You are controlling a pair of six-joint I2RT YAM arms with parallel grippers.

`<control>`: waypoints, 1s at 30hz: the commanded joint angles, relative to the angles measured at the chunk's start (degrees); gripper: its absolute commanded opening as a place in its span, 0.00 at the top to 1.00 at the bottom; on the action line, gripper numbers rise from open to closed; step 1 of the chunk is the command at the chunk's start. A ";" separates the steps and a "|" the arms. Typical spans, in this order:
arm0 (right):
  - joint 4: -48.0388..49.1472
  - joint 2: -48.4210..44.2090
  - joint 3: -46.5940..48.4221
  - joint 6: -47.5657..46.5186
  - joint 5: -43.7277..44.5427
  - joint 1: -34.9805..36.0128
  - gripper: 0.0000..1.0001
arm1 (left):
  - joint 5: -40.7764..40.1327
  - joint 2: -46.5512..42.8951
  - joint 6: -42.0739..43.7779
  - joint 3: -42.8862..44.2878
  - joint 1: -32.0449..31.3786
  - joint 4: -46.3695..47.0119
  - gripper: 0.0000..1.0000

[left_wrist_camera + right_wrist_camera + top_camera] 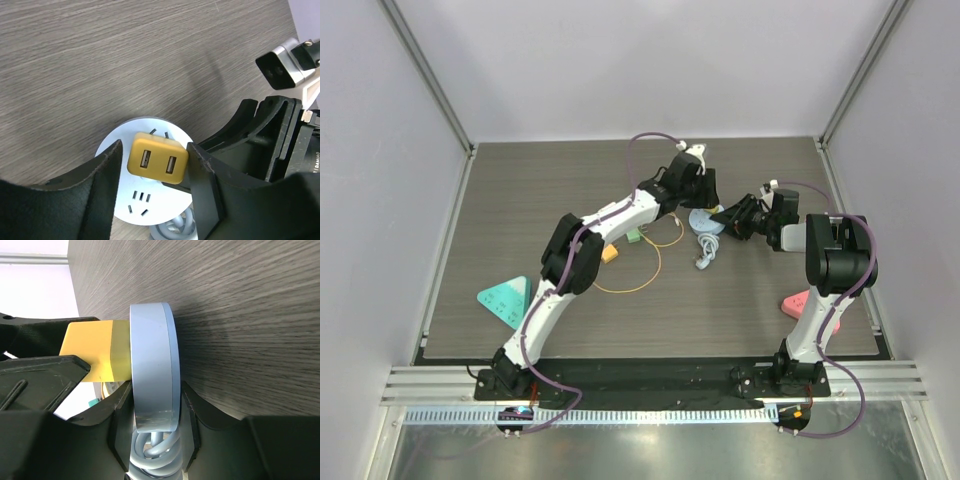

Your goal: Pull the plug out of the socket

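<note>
Wood table (100,60), plug (157,160) in socket (145,206) — between left fingers (207,195)

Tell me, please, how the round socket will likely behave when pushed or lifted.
The round socket looks like a thin rigid disc: probably stiff and light. Its coiled cord seems floppy and may drag. Its smooth rim might slip.

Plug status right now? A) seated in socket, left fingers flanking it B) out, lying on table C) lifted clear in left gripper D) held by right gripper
A: the yellow plug sits flush against the socket disc, the left gripper straddles it, and the right gripper clamps the disc.
</note>
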 commanded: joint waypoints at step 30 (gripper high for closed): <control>-5.01 1.34 2.40 -3.17 2.58 0.17 0.99 | 2.44 -4.43 -2.37 -1.51 0.91 1.10 1.00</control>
